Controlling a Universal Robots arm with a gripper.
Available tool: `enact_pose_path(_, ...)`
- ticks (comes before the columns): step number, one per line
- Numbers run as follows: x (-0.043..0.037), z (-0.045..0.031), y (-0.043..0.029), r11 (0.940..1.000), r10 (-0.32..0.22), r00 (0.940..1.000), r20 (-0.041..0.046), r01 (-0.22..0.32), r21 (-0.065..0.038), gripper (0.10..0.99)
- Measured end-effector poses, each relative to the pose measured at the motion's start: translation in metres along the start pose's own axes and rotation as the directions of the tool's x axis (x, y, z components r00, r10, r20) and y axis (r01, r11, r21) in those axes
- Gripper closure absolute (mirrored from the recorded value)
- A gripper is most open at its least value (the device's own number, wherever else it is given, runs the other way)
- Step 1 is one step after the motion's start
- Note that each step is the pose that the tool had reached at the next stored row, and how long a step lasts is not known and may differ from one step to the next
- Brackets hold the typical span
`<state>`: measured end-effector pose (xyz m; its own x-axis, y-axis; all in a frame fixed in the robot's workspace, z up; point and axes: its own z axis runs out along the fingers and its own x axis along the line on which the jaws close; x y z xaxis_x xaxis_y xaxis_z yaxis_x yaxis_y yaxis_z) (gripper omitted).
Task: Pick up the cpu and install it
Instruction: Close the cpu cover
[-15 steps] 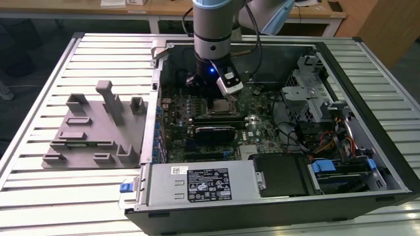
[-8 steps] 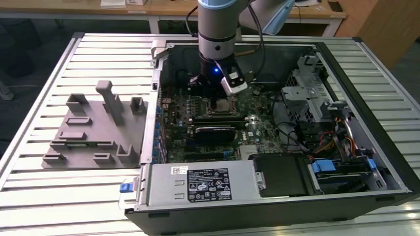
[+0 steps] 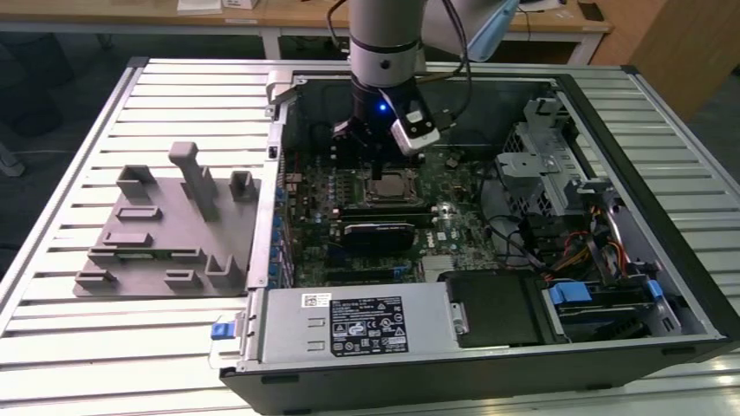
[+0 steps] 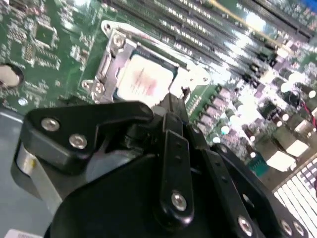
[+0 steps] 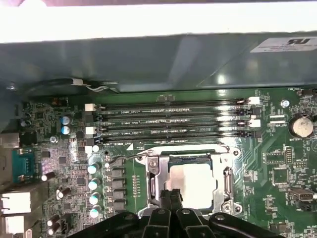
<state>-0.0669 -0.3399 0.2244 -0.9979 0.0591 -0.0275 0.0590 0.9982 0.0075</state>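
The cpu (image 3: 391, 185), a flat square chip with a pale silver top, lies flat inside the metal-framed socket (image 3: 360, 192) on the motherboard of the open computer case. Both wrist views show the cpu (image 4: 145, 79) (image 5: 194, 182) sitting in the socket frame (image 4: 110, 62) (image 5: 151, 167). My gripper (image 3: 373, 163) hangs just above the socket's edge. Its black fingertips (image 5: 172, 196) are pressed together at the chip's near edge, with nothing visible between them. In the second wrist view the gripper (image 4: 171, 101) ends right at the chip's border.
A grey plastic fixture block (image 3: 168, 234) stands on the slatted table at the exterior view's left. Case walls (image 3: 277, 156), memory slots (image 5: 173, 119), a power supply (image 3: 347, 325), a drive cage (image 3: 543, 165) and loose cables (image 3: 521, 243) surround the socket.
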Motion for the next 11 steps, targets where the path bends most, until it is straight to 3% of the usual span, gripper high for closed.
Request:
enact_pose_path(2,0.0000,0.0000,0.0000,1.0000,0.000,1.0000,0.0001,0.000,0.000,0.980)
enact_pose_path(3,-0.0090,-0.0001,0.0005,1.0000,0.000,1.0000,-0.0005,0.000,0.000,0.980)
enact_pose_path(4,-0.0117,0.0001,0.0007,1.0000,0.000,1.0000,-0.0005,0.000,0.000,0.980)
enact_pose_path(9,-0.0128,-0.0001,0.0008,1.0000,0.000,1.0000,-0.0003,0.000,0.000,0.980)
enact_pose_path(11,-0.0129,-0.0035,0.0008,1.0000,0.000,1.0000,-0.0004,0.000,0.000,0.980)
